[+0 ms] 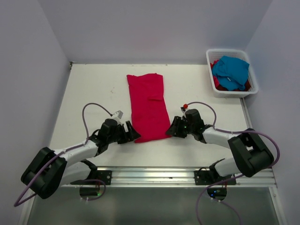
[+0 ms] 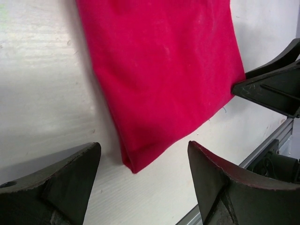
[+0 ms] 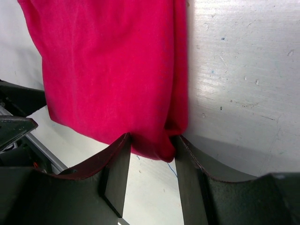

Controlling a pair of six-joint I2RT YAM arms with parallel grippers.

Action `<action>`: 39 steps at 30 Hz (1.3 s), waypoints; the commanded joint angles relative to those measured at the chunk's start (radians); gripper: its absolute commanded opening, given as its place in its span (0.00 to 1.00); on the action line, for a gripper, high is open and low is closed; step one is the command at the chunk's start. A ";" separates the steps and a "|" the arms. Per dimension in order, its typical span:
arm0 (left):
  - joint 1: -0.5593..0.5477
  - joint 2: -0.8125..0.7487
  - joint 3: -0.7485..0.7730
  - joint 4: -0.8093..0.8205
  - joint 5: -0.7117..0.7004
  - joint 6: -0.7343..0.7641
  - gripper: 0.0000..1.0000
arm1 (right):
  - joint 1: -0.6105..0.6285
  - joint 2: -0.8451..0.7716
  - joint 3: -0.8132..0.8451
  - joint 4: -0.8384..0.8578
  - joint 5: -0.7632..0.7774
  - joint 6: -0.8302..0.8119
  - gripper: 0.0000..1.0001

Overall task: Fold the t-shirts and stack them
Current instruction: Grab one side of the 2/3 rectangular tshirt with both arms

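Observation:
A crimson red t-shirt [image 1: 148, 105] lies folded into a long narrow strip in the middle of the table, running from far to near. It also shows in the left wrist view [image 2: 159, 70] and the right wrist view [image 3: 108, 70]. My left gripper [image 1: 132, 133] is open and low at the strip's near left corner, which lies on the table between its jaws [image 2: 144, 150]. My right gripper [image 1: 171, 129] is closing on the bunched near right corner [image 3: 152, 140]. A turquoise blue t-shirt [image 1: 230, 70] lies in the basket on top of more red cloth [image 1: 216, 83].
A white slatted basket [image 1: 209, 70] stands at the far right corner of the table. A metal rail [image 1: 154, 173] runs along the near edge behind both grippers. Walls close the table at the left, back and right.

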 commanded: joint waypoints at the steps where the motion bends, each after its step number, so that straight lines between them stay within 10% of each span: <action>1: -0.010 0.120 -0.083 -0.082 -0.038 0.002 0.82 | 0.000 0.016 -0.010 -0.073 0.053 -0.030 0.46; 31: -0.130 0.234 -0.021 -0.104 -0.023 -0.083 0.72 | 0.001 0.020 -0.022 -0.051 0.046 -0.024 0.39; 37: -0.148 0.248 -0.004 -0.101 -0.020 -0.084 0.46 | 0.001 0.026 -0.028 -0.037 0.040 -0.024 0.29; 39: -0.150 0.243 -0.002 -0.110 -0.023 -0.083 0.22 | 0.000 0.031 -0.030 -0.031 0.037 -0.024 0.23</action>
